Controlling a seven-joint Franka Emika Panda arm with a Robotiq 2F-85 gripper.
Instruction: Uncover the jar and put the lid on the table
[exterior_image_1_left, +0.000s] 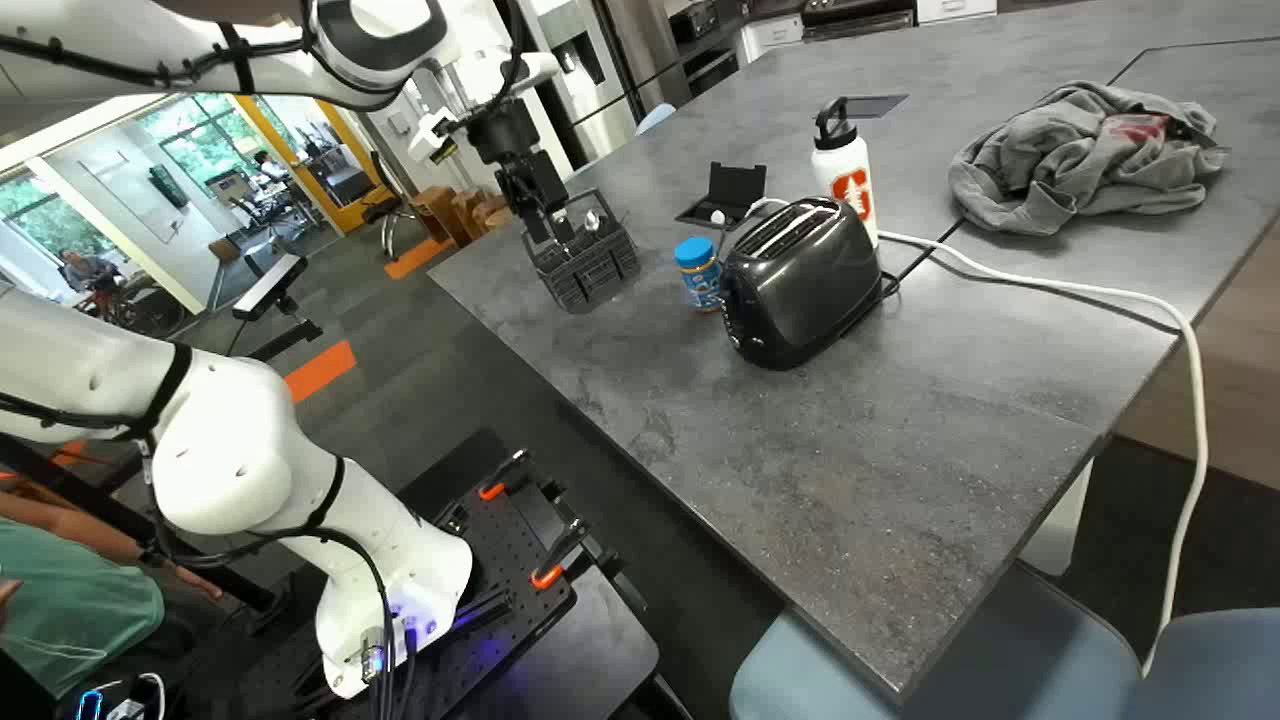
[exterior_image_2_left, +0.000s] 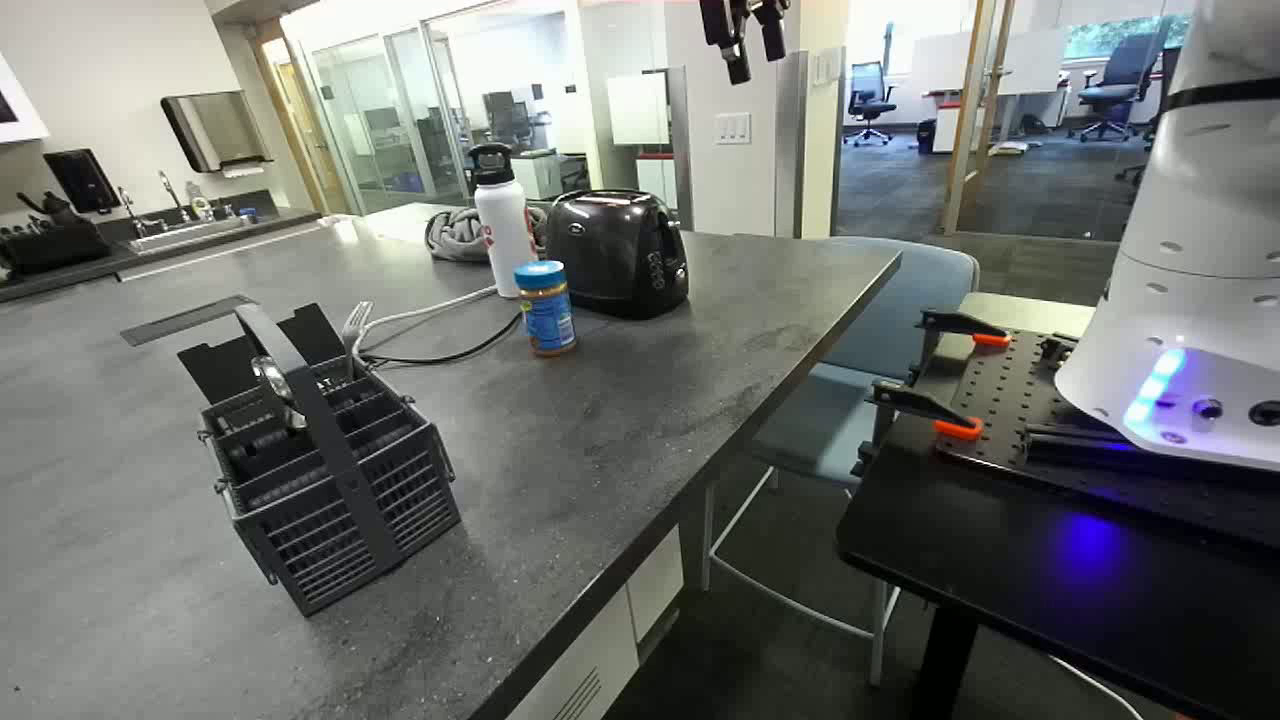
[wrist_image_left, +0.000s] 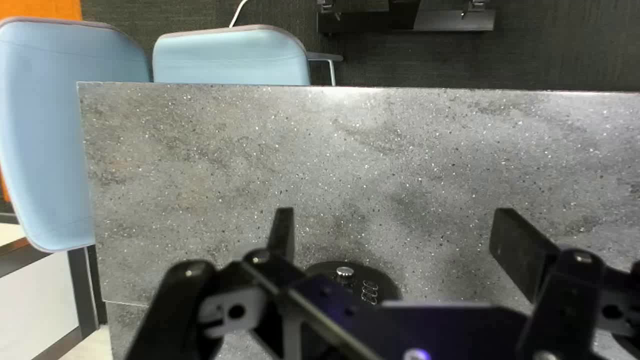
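The black two-fingered gripper (wrist_image_left: 394, 230) hangs spread wide above the dark grey stone-like table (exterior_image_1_left: 800, 460), where a round blue lid (exterior_image_2_left: 540, 275) caps the upright, cylindrical, blue-labelled jar (exterior_image_2_left: 549, 323)

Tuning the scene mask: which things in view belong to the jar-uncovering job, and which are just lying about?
Job: jar, blue lid (on the jar), table, gripper.

Lying about: black toaster, white bottle, dark basket, grey cloth, white cable.
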